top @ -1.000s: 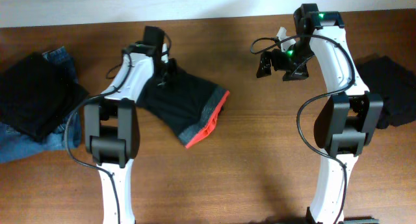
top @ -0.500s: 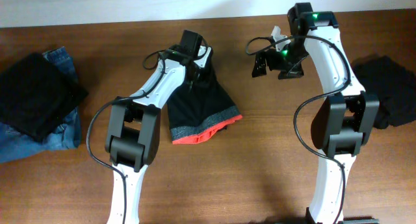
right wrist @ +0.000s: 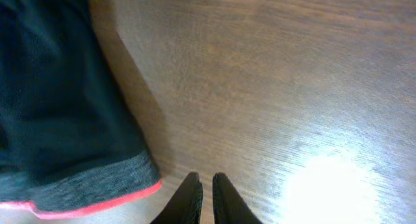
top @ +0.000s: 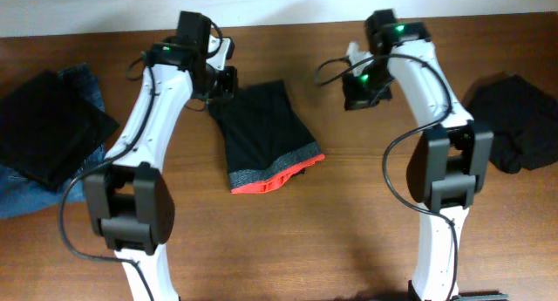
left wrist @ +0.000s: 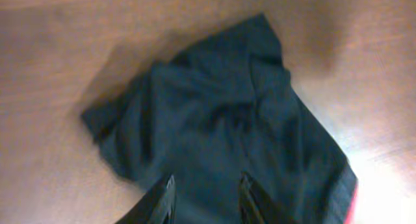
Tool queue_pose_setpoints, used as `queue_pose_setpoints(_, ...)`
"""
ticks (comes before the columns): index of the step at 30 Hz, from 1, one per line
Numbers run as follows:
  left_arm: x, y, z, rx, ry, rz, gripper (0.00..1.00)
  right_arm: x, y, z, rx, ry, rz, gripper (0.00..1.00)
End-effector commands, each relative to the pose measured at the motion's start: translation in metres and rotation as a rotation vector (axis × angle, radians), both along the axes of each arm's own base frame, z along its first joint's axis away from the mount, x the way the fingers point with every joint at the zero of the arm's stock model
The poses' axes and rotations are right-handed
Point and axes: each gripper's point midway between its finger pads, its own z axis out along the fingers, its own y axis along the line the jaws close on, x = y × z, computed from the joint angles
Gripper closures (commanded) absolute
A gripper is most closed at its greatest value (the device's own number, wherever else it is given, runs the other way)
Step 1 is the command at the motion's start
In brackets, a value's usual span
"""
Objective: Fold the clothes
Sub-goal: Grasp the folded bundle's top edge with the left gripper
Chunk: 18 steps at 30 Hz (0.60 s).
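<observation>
The clothes [top: 264,131] lie folded into a short black bundle at the table's middle back. Their grey waistband [top: 277,168] and red trim face the front. My left gripper [top: 224,83] hovers at the bundle's far left corner. In the left wrist view my left gripper [left wrist: 208,188] is open, its fingers apart over the dark fabric [left wrist: 227,107] and gripping nothing. My right gripper [top: 356,95] is to the right of the clothes, over bare wood. The right wrist view shows my right gripper [right wrist: 207,185] shut and empty, with the waistband [right wrist: 91,182] to its left.
A black folded garment [top: 44,126] lies on blue denim jeans [top: 80,78] at the far left. Another dark garment [top: 514,122] lies crumpled at the far right. The table's back edge meets a white wall.
The left arm turned the clothes so the waistband faces the front, then drew back left and let go. The right gripper went from open to shut and shifted slightly left.
</observation>
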Motion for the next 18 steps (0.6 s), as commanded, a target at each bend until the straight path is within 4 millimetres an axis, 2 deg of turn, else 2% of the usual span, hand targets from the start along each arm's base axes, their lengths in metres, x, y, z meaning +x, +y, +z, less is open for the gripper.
queue_pose_setpoints(1,-0.014,0.016,-0.005,0.01,0.073,0.017,0.69,-0.015,0.008,-0.035,-0.083,0.064,0.05,0.87)
queue_pose_setpoints(7,-0.02,0.045,-0.01,0.013,0.131,0.083,0.7,-0.036,0.034,-0.062,-0.095,0.122,0.117,0.85)
queue_pose_setpoints(9,-0.021,0.057,-0.011,0.013,0.144,0.108,0.73,-0.043,0.043,-0.069,-0.1,0.136,0.142,0.85)
queue_pose_setpoints(14,-0.024,0.092,-0.012,0.008,0.18,0.185,0.75,-0.061,0.065,-0.081,-0.095,0.167,0.188,0.85)
queue_pose_setpoints(18,-0.027,0.119,-0.013,0.003,0.201,0.244,0.75,-0.082,0.092,-0.085,-0.043,0.21,0.239,0.84)
